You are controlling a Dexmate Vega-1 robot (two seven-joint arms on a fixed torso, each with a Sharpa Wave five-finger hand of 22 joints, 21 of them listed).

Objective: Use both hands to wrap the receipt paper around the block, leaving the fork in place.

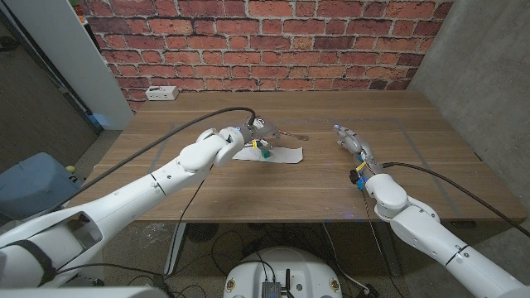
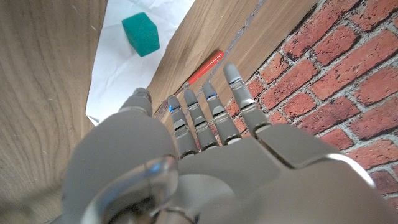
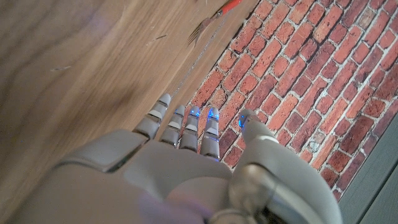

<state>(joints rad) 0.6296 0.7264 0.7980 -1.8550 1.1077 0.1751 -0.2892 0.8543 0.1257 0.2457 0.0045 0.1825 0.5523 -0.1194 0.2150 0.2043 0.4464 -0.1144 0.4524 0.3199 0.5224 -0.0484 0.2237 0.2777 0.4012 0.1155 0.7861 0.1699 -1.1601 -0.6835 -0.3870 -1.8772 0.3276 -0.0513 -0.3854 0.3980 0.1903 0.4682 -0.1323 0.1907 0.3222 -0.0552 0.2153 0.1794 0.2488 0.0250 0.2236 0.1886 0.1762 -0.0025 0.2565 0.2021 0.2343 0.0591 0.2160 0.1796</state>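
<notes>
Near the middle of the wooden surface (image 1: 331, 182) lies the white receipt paper (image 1: 277, 154), and the small green block (image 1: 264, 152) stands on it; the left hand (image 1: 255, 131) hovers at about 11 o'clock from the block, fingers (image 2: 211, 109) stretched and apart, grasping nothing; the fork (image 2: 204, 66) with red handle lies just past the paper; at 3 o'clock, well apart, the right hand (image 1: 352, 142) is also released, fingers (image 3: 186, 124) straight.

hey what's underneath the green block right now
The green block sits on the white receipt paper, which lies flat on the wooden table. Anything between the paper and the table is covered.
</notes>
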